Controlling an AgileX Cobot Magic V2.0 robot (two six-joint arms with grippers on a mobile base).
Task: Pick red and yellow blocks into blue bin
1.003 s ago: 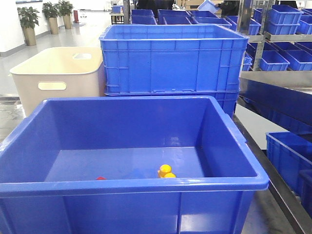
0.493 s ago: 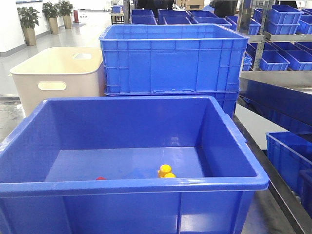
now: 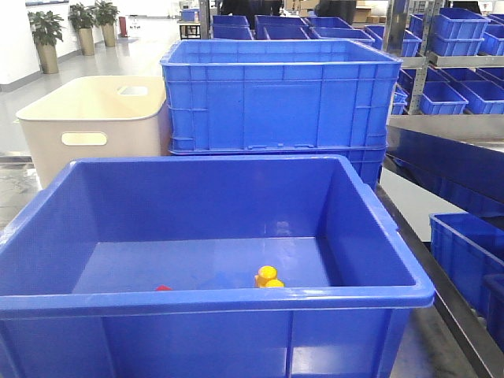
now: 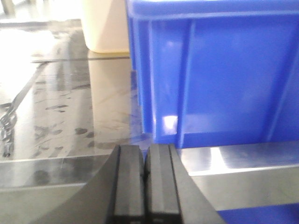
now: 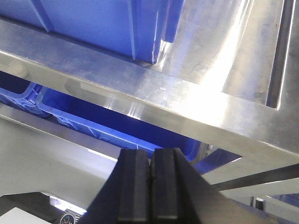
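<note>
The wide blue bin (image 3: 213, 303) fills the front of the front view. On its floor near the front wall lies the yellow block (image 3: 268, 277), studs showing. Left of it a sliver of the red block (image 3: 162, 288) peeks above the rim. Neither gripper appears in the front view. My left gripper (image 4: 146, 154) is shut with nothing between its fingers, low beside the bin's outer wall (image 4: 219, 84) over the steel table. My right gripper (image 5: 152, 156) is also shut and empty, in front of the table's steel frame (image 5: 154, 98).
A beige tub (image 3: 94, 126) with handle slots stands back left. A taller ribbed blue crate (image 3: 276, 98) stands behind the bin. Shelves with more blue crates (image 3: 465, 252) line the right side. A steel tabletop (image 4: 70, 121) lies left of the bin.
</note>
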